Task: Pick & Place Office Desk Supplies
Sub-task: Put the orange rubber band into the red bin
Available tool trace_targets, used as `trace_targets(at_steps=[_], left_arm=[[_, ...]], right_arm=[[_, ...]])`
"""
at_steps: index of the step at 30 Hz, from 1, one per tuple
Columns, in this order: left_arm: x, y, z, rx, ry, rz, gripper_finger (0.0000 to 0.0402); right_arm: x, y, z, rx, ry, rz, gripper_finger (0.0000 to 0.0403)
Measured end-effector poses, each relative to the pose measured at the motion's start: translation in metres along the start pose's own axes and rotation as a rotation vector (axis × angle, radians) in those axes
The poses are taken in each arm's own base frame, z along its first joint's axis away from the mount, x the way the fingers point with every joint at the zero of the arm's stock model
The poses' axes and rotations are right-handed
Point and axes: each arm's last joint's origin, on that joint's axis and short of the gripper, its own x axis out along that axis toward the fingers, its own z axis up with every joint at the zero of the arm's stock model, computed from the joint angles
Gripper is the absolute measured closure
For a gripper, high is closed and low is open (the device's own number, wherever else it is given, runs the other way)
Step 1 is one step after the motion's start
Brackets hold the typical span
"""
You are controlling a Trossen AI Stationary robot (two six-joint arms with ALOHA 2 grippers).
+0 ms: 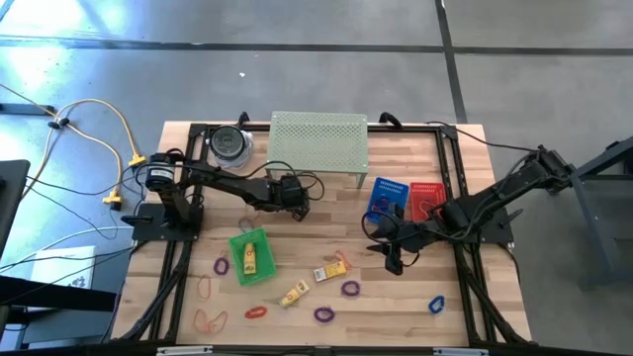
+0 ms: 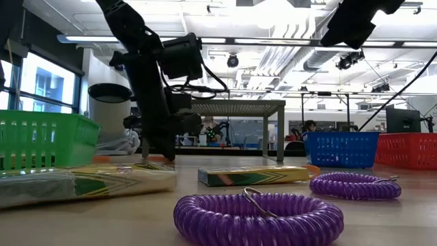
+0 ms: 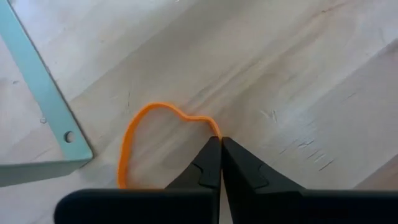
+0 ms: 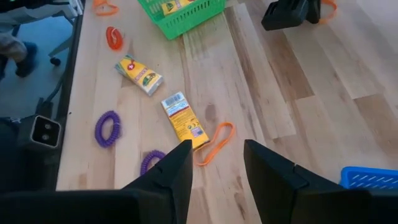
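Observation:
My left gripper (image 3: 219, 139) is down on the table just in front of the pale-green shelf (image 1: 318, 138), shut on a thin orange loop (image 3: 134, 134). In the low view it (image 2: 160, 156) stands at the tabletop. My right gripper (image 4: 217, 147) is open, above the table in front of the blue basket (image 1: 389, 195). Beneath it lie another orange loop (image 4: 214, 142) and a yellow packet (image 4: 183, 118); it touches neither. Purple (image 1: 350, 288), red (image 1: 255, 311) and blue (image 1: 436, 304) loops lie flat along the near side. One more packet (image 1: 251, 257) lies in the green basket (image 1: 237, 272). My left gripper pinches the orange loop at one bend of its rim (image 3: 210, 124), between the two fingertips. The fingers come from above, slanting down. The rest of the loop lies slack and flat on the wood.
The shelf's foot (image 3: 43, 106) stands close beside the held loop. A red basket (image 1: 427, 198) sits next to the blue one, and a round container (image 1: 229, 144) is at the far left. Another yellow packet (image 1: 293, 294) lies on the near side. Black frame rails run along the table's edges.

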Motion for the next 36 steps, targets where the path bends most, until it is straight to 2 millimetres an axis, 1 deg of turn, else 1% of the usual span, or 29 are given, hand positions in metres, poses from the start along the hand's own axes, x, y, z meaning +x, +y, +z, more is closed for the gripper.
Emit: trace_targets(at_steps=[3,5,11,17,19,21,25,28,31,36], left_arm=[[-0.014,-0.005,-0.005,0.039,-0.007,-0.034,0.0401],[-0.027,-0.009,-0.008,0.058,-0.013,-0.084,0.0401],[-0.079,-0.021,-0.011,0.089,-0.12,-0.251,0.0401],[-0.137,-0.034,-0.014,0.157,-0.24,-0.582,0.0401],[-0.155,-0.039,-0.016,0.18,-0.292,-0.694,0.0401],[-0.169,-0.045,-0.018,0.202,-0.331,-0.804,0.0401],[-0.182,-0.053,-0.023,0.242,-0.338,-0.965,0.0401],[-0.185,-0.055,-0.022,0.243,-0.34,-1.01,0.0401],[-0.186,-0.055,-0.022,0.247,-0.335,-1.033,0.0401],[-0.187,-0.056,-0.022,0.249,-0.331,-1.043,0.0401]], right_arm=[[0.0,0.002,0.001,0.023,-0.011,0.015,0.027],[0.0,0.003,0.002,0.031,-0.025,0.026,0.027],[-0.001,0.005,0.005,0.041,-0.052,0.049,0.027],[0.001,0.007,0.007,0.016,-0.078,0.054,0.027],[0.004,0.009,0.009,-0.021,-0.101,0.062,0.027],[0.007,0.013,0.011,-0.079,-0.133,0.078,0.027],[0.02,0.026,0.016,-0.245,-0.235,0.091,0.027],[0.035,0.035,0.018,-0.36,-0.316,0.1,0.027],[0.051,0.04,0.021,-0.395,-0.401,0.037,0.027],[0.077,0.039,0.021,-0.412,-0.473,-0.122,0.027]])
